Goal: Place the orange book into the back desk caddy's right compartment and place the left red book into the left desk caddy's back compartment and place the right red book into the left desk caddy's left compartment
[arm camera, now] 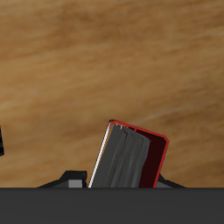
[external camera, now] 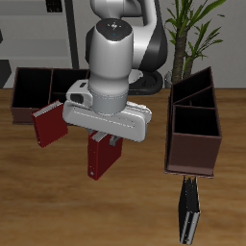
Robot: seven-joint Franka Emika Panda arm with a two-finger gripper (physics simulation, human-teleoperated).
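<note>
My gripper [external camera: 104, 142] is shut on a dark red book [external camera: 99, 156] and holds it upright over the middle of the table. The wrist view shows this book [arm camera: 131, 159] between my fingers, page edges toward the camera. A second dark red book [external camera: 46, 124] stands tilted in front of the back desk caddy [external camera: 32, 91], whose other end is hidden behind my arm. The left desk caddy [external camera: 196, 123] stands end-on beside my arm, apart from the gripper. No orange book shows in either view.
A thin dark book [external camera: 189, 212] lies near the table's front edge, in front of the left desk caddy. A potted plant [external camera: 197, 29] stands at the back behind that caddy. The wrist view shows bare wooden tabletop [arm camera: 105, 61] below the gripper.
</note>
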